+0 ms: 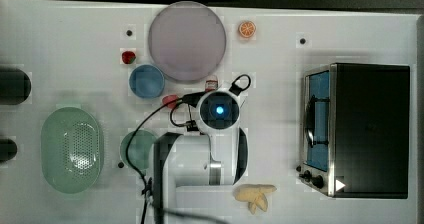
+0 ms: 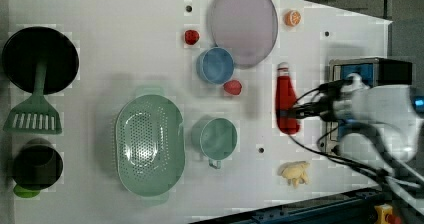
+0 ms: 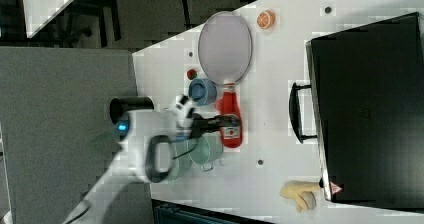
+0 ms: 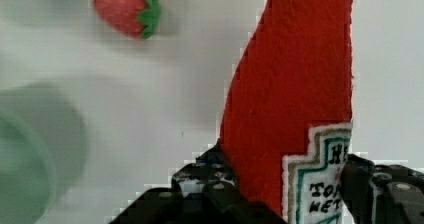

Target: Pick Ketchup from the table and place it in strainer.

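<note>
Above the white table (image 2: 125, 44), item one: the Ketchup (image 4: 295, 99), a red bottle with a whitish label edged in gold and green; partial lettering reads "TOM" and "NET" in the wrist view (the rest is cut off). The gripper (image 4: 290, 194) has its black fingers (image 4: 215, 189) pressed against either side of the bottle's lower body, holding it. In the left view the bottle (image 2: 286, 101) appears between the blue bowl (image 2: 215, 65) and the toaster oven (image 2: 367, 71), just beneath the lavender plate (image 2: 243, 23).

Nearby: a strawberry (image 4: 127, 9) beside the bottle, a second strawberry (image 2: 191, 36) by the plate's edge, an orange slice (image 2: 293, 18) further off, a pale-green cup (image 2: 217, 138) with handle, a pale yellow banana bunch (image 2: 295, 173).

Containers: the strainer (image 2: 149, 145), pale green, oval and perforated, holds nothing and sits well apart from the bottle, beyond the cup. Blue bowl and cup likewise hold nothing. Along the left view's left edge: a green spatula (image 2: 34, 111) lying across a black pan (image 2: 40, 59), and a black pot (image 2: 37, 166).
</note>
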You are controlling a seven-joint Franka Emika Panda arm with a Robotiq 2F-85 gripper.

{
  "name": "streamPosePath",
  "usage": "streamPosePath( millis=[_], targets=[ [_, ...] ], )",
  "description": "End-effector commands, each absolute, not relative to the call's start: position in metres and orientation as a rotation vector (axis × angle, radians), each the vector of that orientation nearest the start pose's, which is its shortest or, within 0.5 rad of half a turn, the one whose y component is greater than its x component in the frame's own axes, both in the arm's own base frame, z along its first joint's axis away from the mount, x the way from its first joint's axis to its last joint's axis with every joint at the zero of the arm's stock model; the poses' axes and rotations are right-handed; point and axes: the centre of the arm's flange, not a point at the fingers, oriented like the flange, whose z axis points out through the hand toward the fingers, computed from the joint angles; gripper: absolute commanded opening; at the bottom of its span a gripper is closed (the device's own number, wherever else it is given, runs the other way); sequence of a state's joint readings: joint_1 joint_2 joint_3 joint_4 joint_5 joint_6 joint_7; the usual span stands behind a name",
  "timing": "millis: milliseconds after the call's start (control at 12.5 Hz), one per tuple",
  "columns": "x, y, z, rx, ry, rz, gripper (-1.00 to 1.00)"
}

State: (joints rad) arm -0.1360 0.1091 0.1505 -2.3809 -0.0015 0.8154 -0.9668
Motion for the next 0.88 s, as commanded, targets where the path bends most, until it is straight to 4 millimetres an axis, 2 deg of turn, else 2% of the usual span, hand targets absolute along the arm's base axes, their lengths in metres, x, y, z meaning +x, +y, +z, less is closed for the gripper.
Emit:
streamPosePath(
  millis=[80, 240, 320, 480, 640, 880],
  targets=[
    [0.516, 0.026, 0.381, -3.123, -0.388, 0.055, 0.2],
    [0.515, 0.046, 0.424, -3.118, -0.408, 0.123, 0.2],
    [0.515, 0.061, 0.439, -3.106, -0.412, 0.14, 0.2],
    [0.512, 0.103, 0.457, -3.086, -0.4, 0.151, 0.2],
    [0.503, 0.151, 0.461, -3.096, -0.354, 0.14, 0.2],
    [0.476, 0.229, 0.451, -3.127, -0.199, 0.163, 0.2]
  ],
)
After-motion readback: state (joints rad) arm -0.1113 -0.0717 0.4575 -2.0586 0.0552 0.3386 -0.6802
